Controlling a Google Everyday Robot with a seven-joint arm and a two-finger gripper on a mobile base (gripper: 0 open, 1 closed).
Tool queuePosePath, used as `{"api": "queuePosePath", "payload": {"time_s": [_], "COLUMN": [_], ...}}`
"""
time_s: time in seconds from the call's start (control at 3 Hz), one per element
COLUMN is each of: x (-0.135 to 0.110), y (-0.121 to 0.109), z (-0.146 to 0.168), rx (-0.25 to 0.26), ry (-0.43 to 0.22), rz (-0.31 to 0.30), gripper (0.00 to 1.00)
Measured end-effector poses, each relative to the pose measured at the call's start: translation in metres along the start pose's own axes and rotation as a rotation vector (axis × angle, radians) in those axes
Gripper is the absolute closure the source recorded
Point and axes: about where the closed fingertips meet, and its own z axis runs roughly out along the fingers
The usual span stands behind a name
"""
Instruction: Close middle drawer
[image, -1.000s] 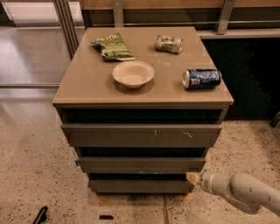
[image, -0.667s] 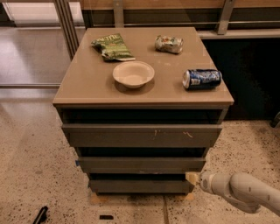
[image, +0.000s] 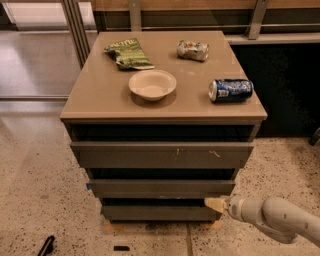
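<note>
The middle drawer (image: 160, 188) is a plain grey-brown front below the wider top front with pale scratch marks (image: 162, 155) and above the narrowest bottom front (image: 160, 213). It stands slightly out from the cabinet, with a dark gap above it. My gripper (image: 216, 204) comes in from the lower right on a pale arm; its cream tip is at the right end of the middle drawer's lower edge, touching or nearly touching it.
On the cabinet top (image: 100, 95) lie a green chip bag (image: 128, 53), a cream bowl (image: 152, 84), a crushed can (image: 192, 50) and a blue can (image: 231, 90) on its side. Speckled floor surrounds the cabinet. A dark counter stands behind at right.
</note>
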Motion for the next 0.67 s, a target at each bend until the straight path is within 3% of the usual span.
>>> {"api": "queuePosePath", "payload": {"time_s": [0.33,0.67], "x": [0.0,0.0], "y": [0.0,0.0], "z": [0.0,0.0], "rx": [0.0,0.0], "ry": [0.0,0.0], "rz": [0.0,0.0], "gripper": [0.0,0.0]}}
